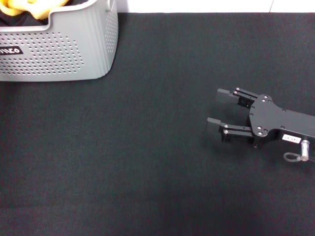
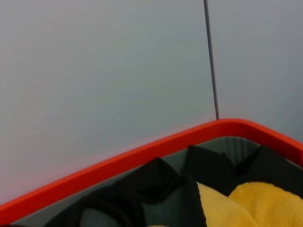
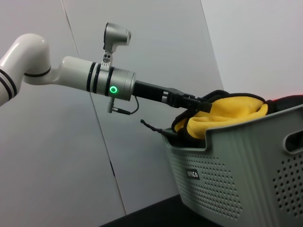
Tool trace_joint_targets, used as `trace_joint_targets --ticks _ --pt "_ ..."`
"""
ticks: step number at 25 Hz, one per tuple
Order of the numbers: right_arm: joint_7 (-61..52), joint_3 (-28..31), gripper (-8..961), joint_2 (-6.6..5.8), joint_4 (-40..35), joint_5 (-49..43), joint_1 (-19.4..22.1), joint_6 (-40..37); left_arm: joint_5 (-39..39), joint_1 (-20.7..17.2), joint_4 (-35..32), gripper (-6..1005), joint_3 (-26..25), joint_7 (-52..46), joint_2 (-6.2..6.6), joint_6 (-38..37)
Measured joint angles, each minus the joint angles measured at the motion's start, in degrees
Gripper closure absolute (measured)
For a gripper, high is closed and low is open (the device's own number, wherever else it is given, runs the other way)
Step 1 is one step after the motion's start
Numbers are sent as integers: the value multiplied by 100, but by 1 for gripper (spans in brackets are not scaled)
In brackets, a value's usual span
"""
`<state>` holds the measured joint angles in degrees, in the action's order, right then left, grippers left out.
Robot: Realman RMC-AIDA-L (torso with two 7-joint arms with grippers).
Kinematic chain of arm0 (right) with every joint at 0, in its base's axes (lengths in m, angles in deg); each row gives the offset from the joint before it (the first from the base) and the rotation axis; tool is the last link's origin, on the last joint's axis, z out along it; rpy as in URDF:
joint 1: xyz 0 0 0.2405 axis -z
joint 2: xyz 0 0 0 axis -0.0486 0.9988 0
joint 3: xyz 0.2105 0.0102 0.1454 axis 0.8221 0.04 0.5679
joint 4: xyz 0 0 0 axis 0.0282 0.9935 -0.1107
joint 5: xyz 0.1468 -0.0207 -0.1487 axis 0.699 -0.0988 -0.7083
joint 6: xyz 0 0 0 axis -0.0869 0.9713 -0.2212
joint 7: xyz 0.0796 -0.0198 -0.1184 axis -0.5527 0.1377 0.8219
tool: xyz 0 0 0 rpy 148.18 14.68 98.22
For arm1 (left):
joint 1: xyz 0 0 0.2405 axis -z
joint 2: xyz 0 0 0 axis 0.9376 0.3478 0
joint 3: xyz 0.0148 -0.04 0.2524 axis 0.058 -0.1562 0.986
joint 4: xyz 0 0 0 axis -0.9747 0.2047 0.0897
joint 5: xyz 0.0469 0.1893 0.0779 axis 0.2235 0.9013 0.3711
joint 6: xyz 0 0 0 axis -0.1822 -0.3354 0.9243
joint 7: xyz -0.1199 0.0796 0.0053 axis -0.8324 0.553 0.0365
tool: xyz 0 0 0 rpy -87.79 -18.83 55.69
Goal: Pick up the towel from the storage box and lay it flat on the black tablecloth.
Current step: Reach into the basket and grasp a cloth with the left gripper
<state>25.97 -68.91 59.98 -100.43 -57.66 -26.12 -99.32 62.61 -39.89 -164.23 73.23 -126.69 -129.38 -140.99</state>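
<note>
The yellow towel [image 1: 29,7] lies bunched inside the light grey storage box [image 1: 59,54] at the far left corner of the black tablecloth [image 1: 147,147]. In the right wrist view the left arm reaches over the box's rim [image 3: 246,127], and my left gripper [image 3: 201,104] sits against the towel [image 3: 227,116], which bulges above the rim. The left wrist view looks down on the towel [image 2: 265,203] near a box corner. My right gripper [image 1: 214,106] rests open and empty low over the tablecloth at the right, far from the box.
Plain black fabric [image 2: 161,179] lies in the box around the towel. The box rim [image 2: 142,153] looks red-orange in the left wrist view. A pale wall [image 3: 156,28] stands close behind the box. A black label [image 1: 10,50] marks the box front.
</note>
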Motion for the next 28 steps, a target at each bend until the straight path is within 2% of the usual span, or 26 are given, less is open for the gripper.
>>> trace_joint_targets --ticks 6,11,14,20,28 --pt "0 0 89 2 9 15 53 19 134 17 96 282 108 -9 12 16" --pt "0 0 89 2 17 18 61 27 144 14 106 480 126 -20 18 23" --pt "0 0 90 8 52 25 61 30 146 16 109 542 127 -23 25 16" --pt "13 0 90 10 80 45 63 31 150 3 89 763 127 -46 41 -6" --pt "48 0 91 10 80 45 119 31 -1 -65 -83 885 97 -66 32 -11"
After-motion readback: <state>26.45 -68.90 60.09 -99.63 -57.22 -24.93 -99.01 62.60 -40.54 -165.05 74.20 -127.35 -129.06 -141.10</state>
